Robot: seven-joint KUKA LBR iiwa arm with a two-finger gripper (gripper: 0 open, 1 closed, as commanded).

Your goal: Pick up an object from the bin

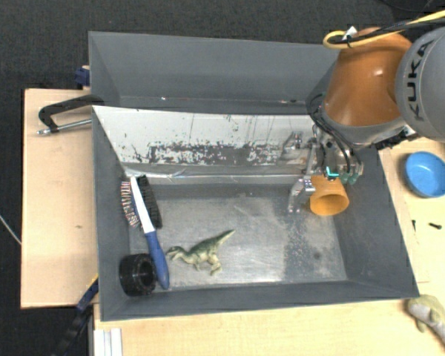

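Lift step: gripper (315, 197) clamped on orange cup (331, 202), right side of bin (208, 69). Next: raise straight up, clear of wall.

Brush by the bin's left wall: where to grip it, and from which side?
Probably best: grip the brush mid-way along its blue handle, from straight above, closing across the narrow width. It lies flat; the bristled head is wider, and the black ring crowds the handle's tip.

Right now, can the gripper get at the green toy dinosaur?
Probably yes: the toy dinosaur lies by itself on bare floor, apart from the brush, nothing between it and the gripper. An orange cup at the gripper may need dropping first.
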